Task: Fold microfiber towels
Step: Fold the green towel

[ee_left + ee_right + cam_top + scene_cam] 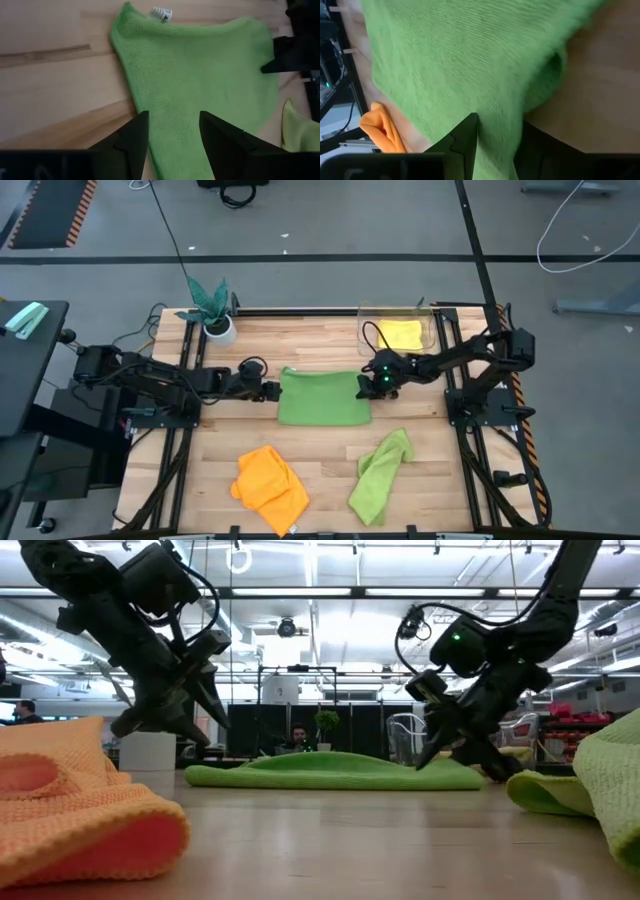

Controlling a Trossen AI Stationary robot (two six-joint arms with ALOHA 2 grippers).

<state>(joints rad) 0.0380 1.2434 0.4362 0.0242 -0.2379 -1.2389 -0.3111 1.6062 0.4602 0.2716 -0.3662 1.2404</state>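
A lime green towel lies spread flat at the table's middle, with a low hump showing in the low view. My left gripper is open just above its left edge. My right gripper is open low at its right edge, and green cloth shows between its fingers. An orange towel and a second lime green towel lie crumpled near the front. A yellow towel lies in a clear bin. My right gripper stands at the towel's right edge, where the cloth curls over in a small fold. Its fingers slant down from the table's right side. They touch the cloth.
A teal plant in a white pot stands at the far left. The clear bin stands at the far right, just behind my right arm. Bare wood shows between the flat towel and the two crumpled ones. A person sits far behind the table.
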